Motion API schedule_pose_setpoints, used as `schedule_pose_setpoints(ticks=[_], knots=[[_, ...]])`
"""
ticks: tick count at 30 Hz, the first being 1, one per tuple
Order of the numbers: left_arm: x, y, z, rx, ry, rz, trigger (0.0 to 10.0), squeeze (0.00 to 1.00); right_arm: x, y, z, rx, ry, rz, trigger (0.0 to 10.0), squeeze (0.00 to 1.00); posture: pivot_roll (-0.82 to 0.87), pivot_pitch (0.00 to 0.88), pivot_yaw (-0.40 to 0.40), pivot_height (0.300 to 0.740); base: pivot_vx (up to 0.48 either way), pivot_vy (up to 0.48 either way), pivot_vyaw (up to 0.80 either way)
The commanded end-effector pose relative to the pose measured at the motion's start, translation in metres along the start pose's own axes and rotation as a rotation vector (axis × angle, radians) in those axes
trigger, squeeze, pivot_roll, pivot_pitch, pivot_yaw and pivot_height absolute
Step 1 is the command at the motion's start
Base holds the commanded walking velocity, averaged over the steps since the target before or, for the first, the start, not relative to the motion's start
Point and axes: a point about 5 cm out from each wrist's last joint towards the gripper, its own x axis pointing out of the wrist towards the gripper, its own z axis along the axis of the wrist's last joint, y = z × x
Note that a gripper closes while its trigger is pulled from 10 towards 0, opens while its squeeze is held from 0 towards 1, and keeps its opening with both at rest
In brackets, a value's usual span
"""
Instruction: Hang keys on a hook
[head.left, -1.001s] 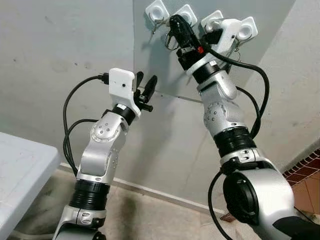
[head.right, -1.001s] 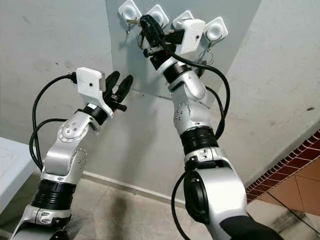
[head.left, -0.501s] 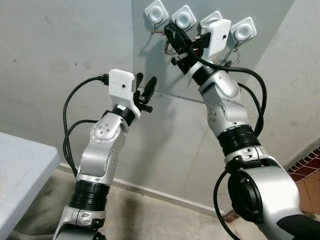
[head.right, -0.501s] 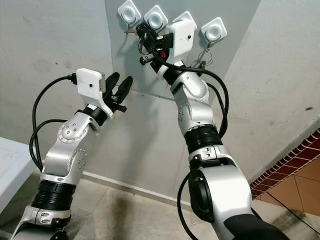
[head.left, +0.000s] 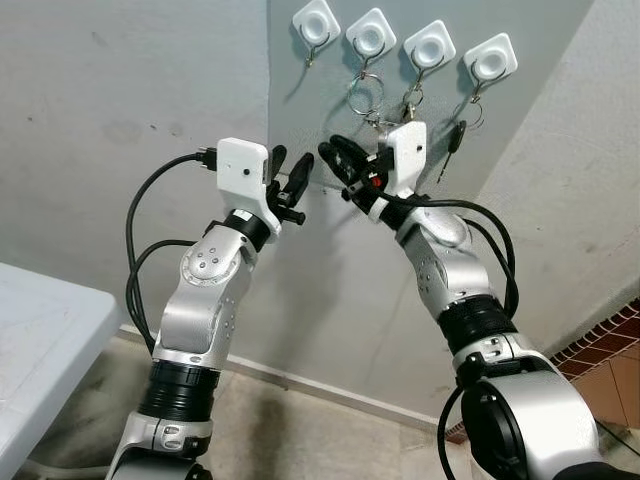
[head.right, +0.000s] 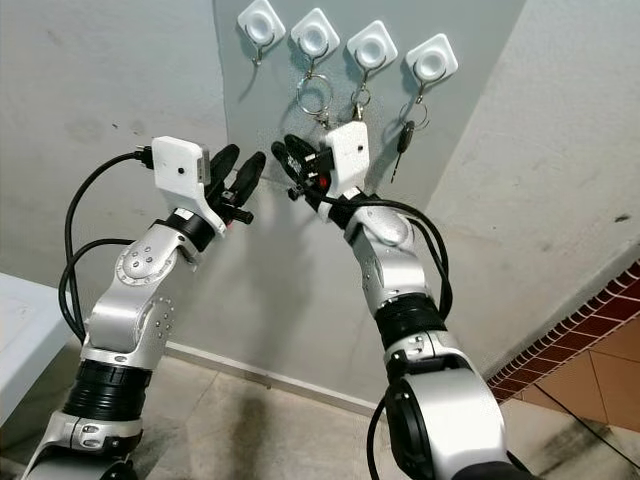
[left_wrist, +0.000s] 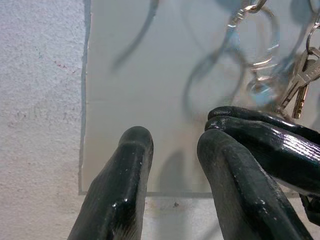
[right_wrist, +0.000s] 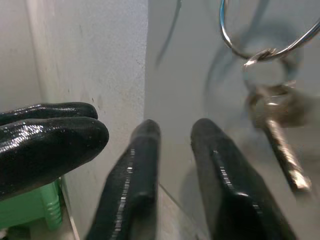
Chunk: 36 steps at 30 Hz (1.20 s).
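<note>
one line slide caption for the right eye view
Right tool open below four wall hooks, key ring hanging from the second; left tool beside it.

- Four white hooks (head.left: 404, 41) on the wall — a key ring (head.left: 365, 97) hangs from the second.
- Right gripper (head.left: 340, 165) below it, fingers parted, holding nothing.
- Left gripper (head.left: 289, 175) raised just beside.

Two silver jointed arms with black ribbed collars and small screws at the elbows. White square camera box at each wrist, fed by looping black cables. Left tool (head.left: 291, 178) and right tool (head.left: 340, 163): paired glossy black fingers.
</note>
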Motion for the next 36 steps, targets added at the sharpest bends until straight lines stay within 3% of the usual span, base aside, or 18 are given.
schedule_pose_setpoints(ticks=[1, 9, 11, 13, 15, 18, 19, 22, 28, 29, 30, 32, 36], knots=[[-0.001, -0.002, 0.003, 0.001, -0.013, -0.004, 10.0, 0.0, -0.003, -0.002, 0.002, -0.013, -0.005, -0.003, 10.0, 1.0, 0.14, 0.05, -0.086, 0.74, 0.0, 0.0, 0.0], [-0.003, -0.001, -0.002, 0.007, 0.0, 0.014, 10.0, 0.0, -0.02, -0.003, -0.014, 0.014, 0.017, -0.046, 10.0, 1.0, 0.15, 0.041, -0.088, 0.74, 0.0, 0.0, 0.0], [-0.006, 0.001, -0.015, 0.018, 0.04, 0.046, 10.0, 0.0, -0.036, -0.004, -0.031, 0.047, 0.042, -0.1, 10.0, 1.0, 0.15, 0.042, -0.088, 0.74, 0.0, 0.0, 0.0], [-0.008, 0.003, -0.02, 0.027, 0.056, 0.057, 10.0, 0.0, -0.04, -0.005, -0.036, 0.049, 0.051, -0.12, 10.0, 1.0, 0.15, 0.043, -0.086, 0.74, 0.0, 0.0, 0.0], [-0.015, 0.008, -0.044, 0.006, 0.127, 0.101, 10.0, 0.0, -0.061, -0.007, -0.058, 0.077, 0.097, -0.214, 10.0, 1.0, 0.14, 0.044, -0.078, 0.74, 0.0, 0.0, 0.0], [-0.019, 0.011, -0.055, 0.012, 0.161, 0.128, 10.0, 0.0, -0.072, -0.007, -0.07, 0.104, 0.123, -0.249, 10.0, 1.0, 0.14, 0.044, -0.071, 0.74, 0.0, 0.0, 0.0], [-0.026, 0.012, -0.072, 0.037, 0.216, 0.136, 10.0, 0.0, -0.086, -0.006, -0.084, 0.114, 0.165, -0.306, 10.0, 1.0, 0.13, 0.042, -0.068, 0.74, 0.0, 0.0, 0.0], [-0.037, 0.014, -0.094, 0.054, 0.281, 0.155, 10.0, 0.0, -0.11, -0.005, -0.104, 0.124, 0.228, -0.391, 10.0, 1.0, 0.13, 0.042, -0.06, 0.74, 0.0, 0.0, 0.0], [-0.052, 0.021, -0.12, -0.017, 0.364, 0.2, 10.0, 0.0, -0.136, -0.001, -0.123, 0.137, 0.31, -0.475, 10.0, 1.0, 0.11, 0.038, -0.041, 0.74, 0.0, 0.0, 0.0], [-0.06, 0.022, -0.132, -0.072, 0.399, 0.194, 10.0, 0.0, -0.147, 0.003, -0.133, 0.161, 0.346, -0.482, 10.0, 0.87, 0.11, 0.038, -0.041, 0.74, 0.0, 0.0, 0.0], [-0.065, 0.022, -0.139, -0.087, 0.419, 0.186, 10.0, 0.0, -0.156, 0.006, -0.14, 0.175, 0.38, -0.484, 10.0, 0.0, 0.11, 0.035, -0.036, 0.74, 0.0, 0.0, 0.0], [-0.071, 0.02, -0.149, -0.051, 0.465, 0.164, 10.0, 0.0, -0.167, 0.009, -0.148, 0.177, 0.422, -0.504, 10.0, 0.0, 0.11, 0.035, -0.036, 0.74, 0.0, 0.0, 0.0], [-0.084, 0.019, -0.167, -0.098, 0.528, 0.177, 10.0, 0.0, -0.193, 0.014, -0.163, 0.208, 0.512, -0.566, 10.0, 0.0, 0.11, 0.028, -0.027, 0.74, 0.0, 0.0, 0.0]])
